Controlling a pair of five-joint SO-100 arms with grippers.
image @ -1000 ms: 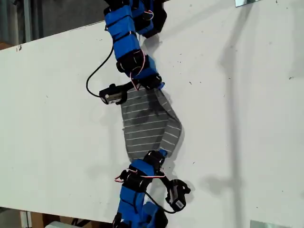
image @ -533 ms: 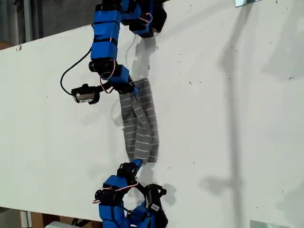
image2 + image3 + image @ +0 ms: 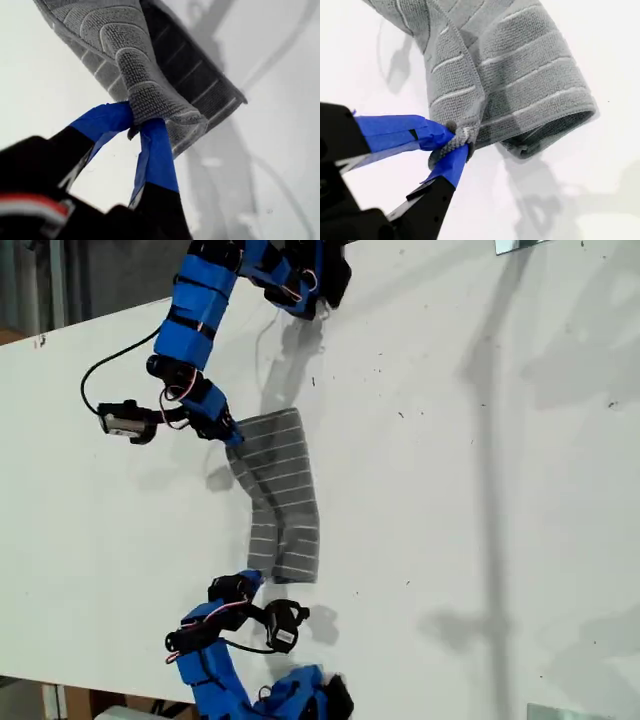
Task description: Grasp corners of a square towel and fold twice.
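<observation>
On the white worktop (image 3: 480, 490) lies the grey, white-striped soft towel (image 3: 280, 500), folded over, its long axis running between both arms. My first gripper (image 3: 142, 131) and my second gripper (image 3: 454, 145) each have jaws pinched on a hemmed corner.

The towel (image 3: 280, 495) is coloured mid grey and is crossed by thin, evenly spaced white stripes; a plain grey hem (image 3: 470, 131) is seen along its edge. The tips of my first tool (image 3: 135, 129) and my second tool (image 3: 454, 145) are wrapped in bright blue, over black bodies. The surface (image 3: 480, 490) is white, flecked with small dark specks.
</observation>
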